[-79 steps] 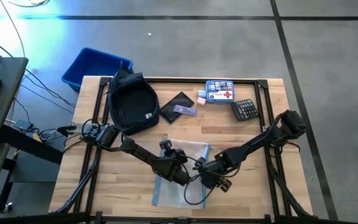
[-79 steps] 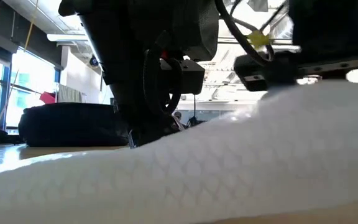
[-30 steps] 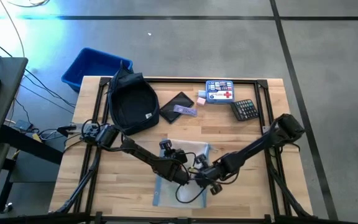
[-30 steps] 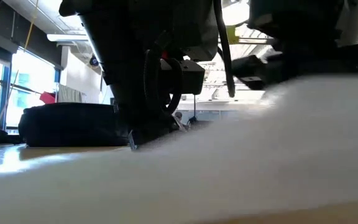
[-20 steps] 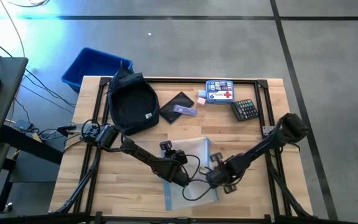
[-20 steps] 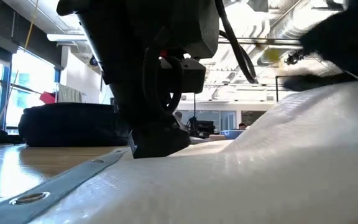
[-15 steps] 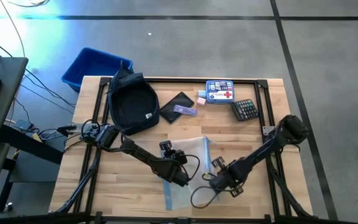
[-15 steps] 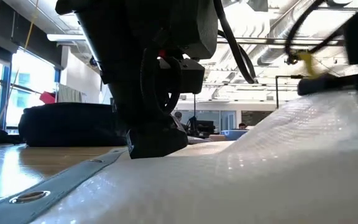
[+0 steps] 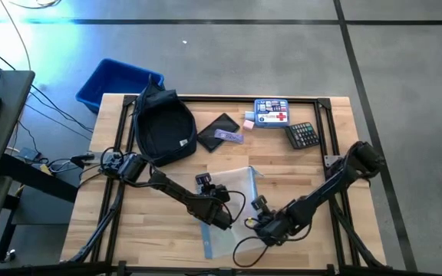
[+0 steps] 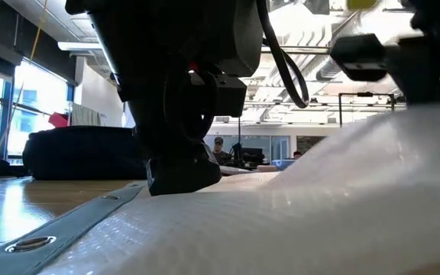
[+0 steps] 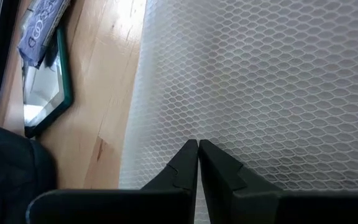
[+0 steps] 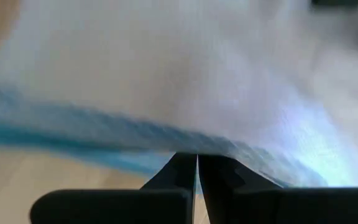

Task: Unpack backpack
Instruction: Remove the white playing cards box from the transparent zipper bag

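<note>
A: Location type?
B: Open-plan lab or workshop: polished concrete floor (image 9: 282, 54) with taped lines, exposed ceiling ducts (image 10: 334, 53), monitors (image 10: 252, 156) behind the wooden table (image 9: 167, 230).

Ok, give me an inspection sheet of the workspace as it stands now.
Surface: wooden table, black frame rails.
Job's things: navy backpack at the far left; translucent mesh pouch, blue-edged, flat near the front middle.
Clutter: black case, first-aid box, calculator along the far edge.
Grippers: left gripper shut, on the pouch; right gripper shut, at the pouch's right edge.
Cables: black loop by the right gripper; floor wires left of the table.
Surroundings: blue bin on the floor; a person far behind.
</note>
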{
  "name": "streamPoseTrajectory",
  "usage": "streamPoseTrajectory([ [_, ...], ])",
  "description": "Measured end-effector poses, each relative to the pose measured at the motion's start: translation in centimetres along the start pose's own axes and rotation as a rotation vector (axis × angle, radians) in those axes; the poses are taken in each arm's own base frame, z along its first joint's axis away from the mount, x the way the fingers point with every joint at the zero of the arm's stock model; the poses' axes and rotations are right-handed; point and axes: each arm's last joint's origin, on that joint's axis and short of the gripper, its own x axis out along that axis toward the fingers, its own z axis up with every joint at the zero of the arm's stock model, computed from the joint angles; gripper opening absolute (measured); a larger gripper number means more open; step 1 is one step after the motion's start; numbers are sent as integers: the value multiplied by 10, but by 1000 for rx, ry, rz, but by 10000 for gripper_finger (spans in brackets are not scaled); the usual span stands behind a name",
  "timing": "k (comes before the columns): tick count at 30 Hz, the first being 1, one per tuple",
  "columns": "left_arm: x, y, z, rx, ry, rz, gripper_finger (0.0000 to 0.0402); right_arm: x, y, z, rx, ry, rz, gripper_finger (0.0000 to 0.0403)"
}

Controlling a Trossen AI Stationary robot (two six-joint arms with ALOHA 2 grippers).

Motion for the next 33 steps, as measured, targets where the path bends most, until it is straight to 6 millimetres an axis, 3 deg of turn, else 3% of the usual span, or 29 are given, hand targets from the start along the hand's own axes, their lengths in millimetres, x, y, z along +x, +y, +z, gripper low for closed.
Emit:
streamPoseTrajectory([
  [7,0,0,0,-1,-6,1,0,4,-17,10,-92,-103,-29,33],
  [14,0,-1,1,-4,-12,0,0,9,-37,6,-428,-86,7,158],
  [19,0,-1,1,-7,-15,-2,0,10,-39,1,-667,-30,-5,256],
  [22,0,-1,1,-7,-16,-1,0,13,-40,0,-748,-3,-26,295],
  [28,0,-1,2,-12,-16,-9,0,31,-51,-4,-819,32,1,311],
  [33,0,-1,2,-13,-16,-10,0,37,-67,-8,-780,-14,73,311],
])
